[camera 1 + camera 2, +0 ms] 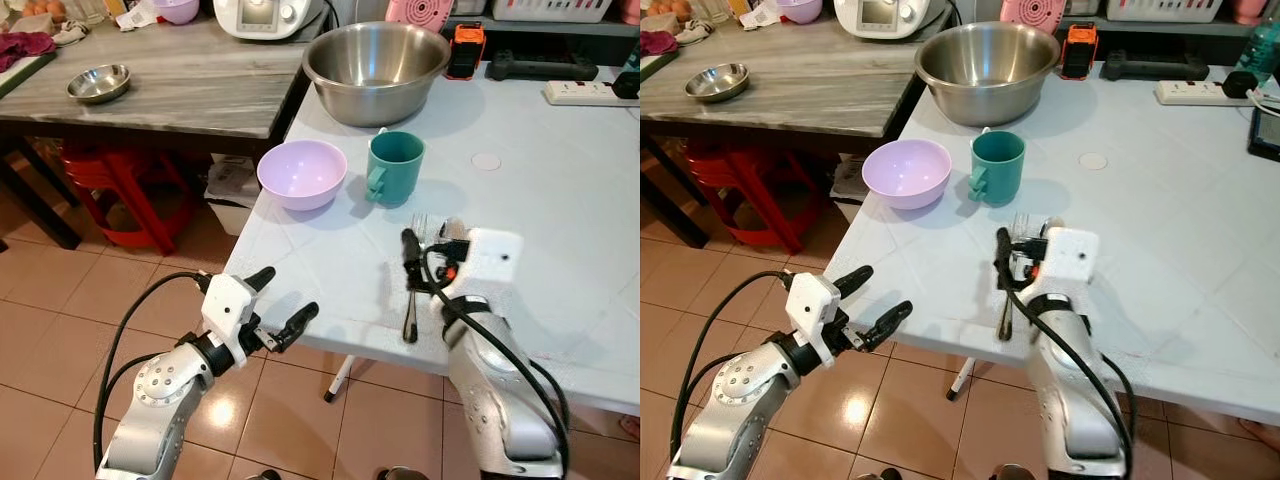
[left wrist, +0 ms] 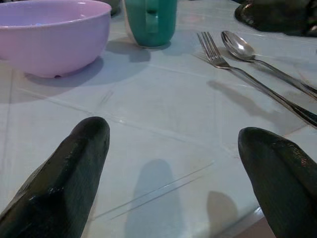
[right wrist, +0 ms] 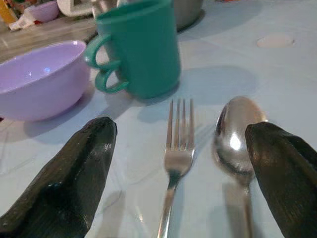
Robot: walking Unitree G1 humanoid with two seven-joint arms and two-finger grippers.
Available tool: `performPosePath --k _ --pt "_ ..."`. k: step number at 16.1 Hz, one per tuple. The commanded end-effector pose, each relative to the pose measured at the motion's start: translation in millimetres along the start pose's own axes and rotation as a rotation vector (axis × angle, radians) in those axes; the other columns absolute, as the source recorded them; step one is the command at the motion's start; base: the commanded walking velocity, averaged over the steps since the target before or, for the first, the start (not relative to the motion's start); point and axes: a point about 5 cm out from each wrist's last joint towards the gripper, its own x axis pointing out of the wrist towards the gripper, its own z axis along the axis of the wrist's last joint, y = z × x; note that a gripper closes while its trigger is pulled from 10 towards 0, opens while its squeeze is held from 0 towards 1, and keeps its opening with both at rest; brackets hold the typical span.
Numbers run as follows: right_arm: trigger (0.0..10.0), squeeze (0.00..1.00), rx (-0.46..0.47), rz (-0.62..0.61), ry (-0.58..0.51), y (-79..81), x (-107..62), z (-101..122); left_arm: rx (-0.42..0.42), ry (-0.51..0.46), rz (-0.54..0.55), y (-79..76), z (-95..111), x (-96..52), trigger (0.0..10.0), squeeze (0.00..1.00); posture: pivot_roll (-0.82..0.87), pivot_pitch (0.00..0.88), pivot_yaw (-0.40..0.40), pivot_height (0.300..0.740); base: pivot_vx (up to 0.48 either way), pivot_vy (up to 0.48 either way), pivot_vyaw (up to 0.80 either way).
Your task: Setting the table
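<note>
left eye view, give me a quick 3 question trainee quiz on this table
1. True or false: the fork and spoon lie side by side between the right gripper's open fingers.
2. Which stands right next to the purple bowl? A) teal mug B) power strip C) steel bowl
3. Fill in: the left gripper hovers open at the table's near ____.

Key:
1. True. Both lie flat on the table, handles toward the robot.
2. A. The steel bowl sits farther back, the power strip at the far right.
3. Edge, on the robot's left of the cutlery.
</note>
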Motion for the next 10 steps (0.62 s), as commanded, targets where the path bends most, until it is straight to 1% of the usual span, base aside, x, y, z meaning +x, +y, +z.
performPosePath --k 1,3,6,7,8,9,10 --pt "10.0 0.0 0.043 0.01 0.05 7.0 0.4 -7 0.021 0.003 -0.016 -1.8 1 -2.5 10.0 0.0 -0.2 0.163 0.089 0.74 0.0 0.0 0.0" --pt "10.0 0.0 0.04 0.019 0.074 11.0 3.2 -9 0.018 0.004 -0.02 -4.4 1 -2.9 10.0 0.0 -0.2 0.162 0.086 0.74 0.0 0.0 0.0" --pt "10.0 0.0 0.053 0.016 0.111 11.4 6.5 -12 0.017 0.003 -0.022 -6.9 1 -3.6 10.0 0.0 -0.2 0.159 0.083 0.74 0.0 0.0 0.0" --pt "10.0 0.0 0.043 0.032 0.094 14.4 7.3 -8 0.032 0.003 0.011 -4.7 1 -4.2 10.0 0.0 -0.2 0.159 0.083 0.74 0.0 0.0 0.0" --pt "10.0 0.0 0.014 0.055 0.063 17.8 9.2 -3 0.021 -0.007 0.058 -1.1 2 -4.3 10.0 0.0 -0.2 0.157 0.084 0.74 0.0 0.0 0.0" --pt "10.0 0.0 -0.022 0.085 0.026 22.4 12.8 5 -0.009 -0.02 0.123 5.9 3 -2.3 10.0 0.0 -0.2 0.155 0.082 0.74 0.0 0.0 0.0" --pt "10.0 0.0 -0.031 0.096 0.016 24.1 14.5 7 -0.012 -0.026 0.162 11.3 4 -0.4 10.0 0.0 -0.2 0.155 0.081 0.74 0.0 0.0 0.0"
